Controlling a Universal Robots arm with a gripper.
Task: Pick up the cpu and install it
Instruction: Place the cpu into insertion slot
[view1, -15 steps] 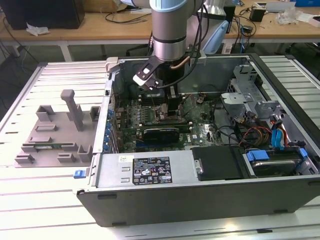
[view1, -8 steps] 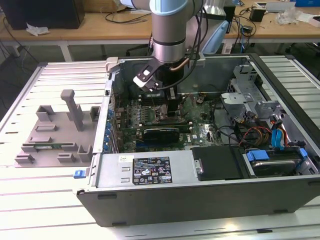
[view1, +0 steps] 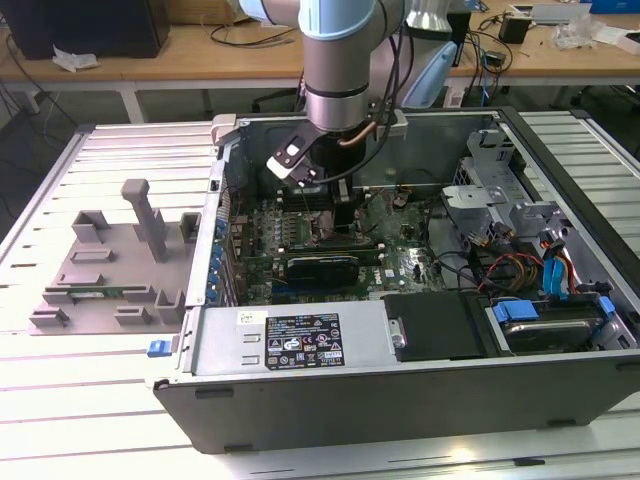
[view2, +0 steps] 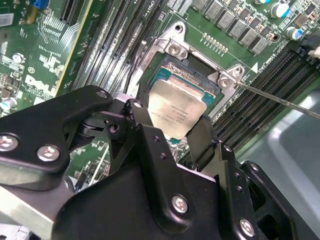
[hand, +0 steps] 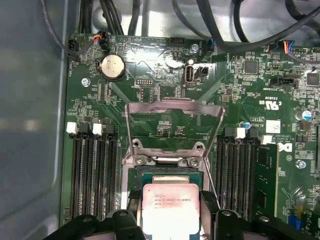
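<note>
Exterior view first: my arm (view1: 340, 60) reaches down into the open computer case (view1: 400, 400), with the gripper (view1: 335, 210) low over the motherboard (view1: 400, 265). A black label with dense white print sits on the power supply (view1: 300, 340) along the case's near wall. A bundle of coloured cables (view1: 530, 270) lies toward the exterior view's right. On the exterior view's left, outside the case, is a grey fixture tray (view1: 110, 260) with a thin green memory stick (view1: 95, 293) lying in it.

In both wrist views the cpu (view2: 175, 107) (hand: 170, 210) sits between the black fingers (view2: 137, 117), which press on its opposite edges, so the jaws are closed on it. It is right over the socket (hand: 165, 175), slightly tilted and not seated. Several lines of print cross its silver top.

In the first wrist view the metal load plate (hand: 172, 125) stands flipped up just beyond the socket, memory slots (hand: 92, 170) flank both sides, and a coin battery (hand: 113, 66) lies farther off. In the second wrist view the thin lever rod (view2: 280, 100) juts away from the socket frame (view2: 175, 47). White lettering is scattered over the green board.
</note>
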